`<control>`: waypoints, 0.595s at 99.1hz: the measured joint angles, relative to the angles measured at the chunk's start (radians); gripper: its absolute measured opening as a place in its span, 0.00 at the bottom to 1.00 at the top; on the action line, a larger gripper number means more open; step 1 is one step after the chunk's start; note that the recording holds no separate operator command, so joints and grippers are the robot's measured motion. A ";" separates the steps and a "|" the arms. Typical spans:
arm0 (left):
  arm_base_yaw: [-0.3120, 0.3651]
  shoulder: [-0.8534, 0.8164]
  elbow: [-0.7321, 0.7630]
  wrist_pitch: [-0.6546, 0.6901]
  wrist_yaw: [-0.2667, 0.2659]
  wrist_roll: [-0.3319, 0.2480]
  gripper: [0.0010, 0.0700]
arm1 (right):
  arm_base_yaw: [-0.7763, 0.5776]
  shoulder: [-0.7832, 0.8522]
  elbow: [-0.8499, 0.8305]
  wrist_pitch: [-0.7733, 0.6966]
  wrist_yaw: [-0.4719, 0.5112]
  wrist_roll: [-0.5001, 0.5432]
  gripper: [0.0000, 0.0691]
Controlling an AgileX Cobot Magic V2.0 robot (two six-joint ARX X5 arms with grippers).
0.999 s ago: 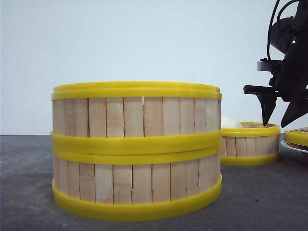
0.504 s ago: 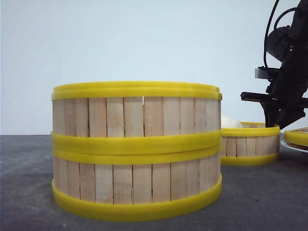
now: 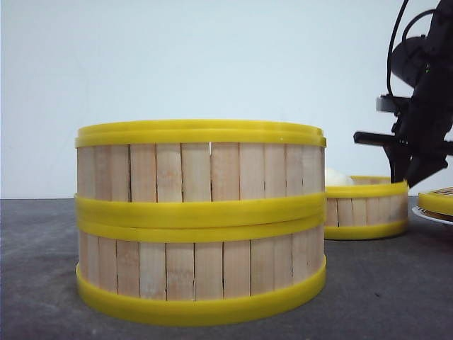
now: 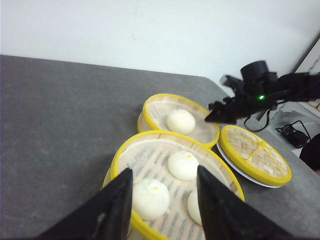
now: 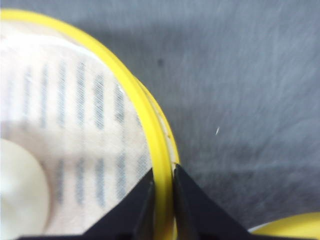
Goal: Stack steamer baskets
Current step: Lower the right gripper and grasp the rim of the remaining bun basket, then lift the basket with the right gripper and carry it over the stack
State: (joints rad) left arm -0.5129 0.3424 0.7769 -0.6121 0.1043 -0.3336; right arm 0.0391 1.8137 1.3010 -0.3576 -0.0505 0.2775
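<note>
Two steamer baskets stand stacked near the camera, the upper one (image 3: 202, 170) on the lower one (image 3: 202, 273). The upper basket (image 4: 150, 150) holds three white buns. My left gripper (image 4: 164, 172) hangs open above its near rim, touching nothing. The third steamer basket (image 3: 364, 209) sits behind and to the right with one bun (image 4: 180, 120) inside. My right gripper (image 5: 163, 177) is shut on that basket's yellow top rim (image 5: 135, 105), one finger inside the wall and one outside. From the front, the right gripper (image 3: 407, 177) reaches down onto the basket's right side.
A yellow-rimmed woven lid (image 4: 255, 155) lies on a white plate (image 4: 240, 170) just right of the third basket. The same lid (image 3: 439, 202) shows at the front view's right edge. The tabletop is dark grey, with a white wall behind.
My right gripper came down from above the third basket and shut on its rim. The basket's base now sits slightly higher in the front view. The stack has not moved.
</note>
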 joint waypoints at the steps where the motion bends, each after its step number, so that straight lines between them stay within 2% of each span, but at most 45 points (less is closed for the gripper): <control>1: 0.000 0.000 0.000 -0.001 0.000 0.000 0.32 | 0.000 -0.005 0.003 -0.003 0.000 0.000 0.05; 21: 0.000 0.000 0.000 -0.039 0.000 0.000 0.32 | -0.001 -0.131 0.095 -0.061 -0.020 0.000 0.05; 35: 0.000 0.000 0.000 -0.085 0.000 0.000 0.32 | 0.002 -0.234 0.132 -0.110 -0.075 -0.006 0.05; 59: 0.000 0.000 0.000 -0.107 0.000 0.000 0.32 | 0.085 -0.386 0.133 -0.246 -0.098 -0.076 0.05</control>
State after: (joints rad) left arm -0.5129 0.3424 0.7769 -0.7189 0.1047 -0.3336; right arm 0.1246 1.4281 1.4338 -0.6033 -0.1490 0.2020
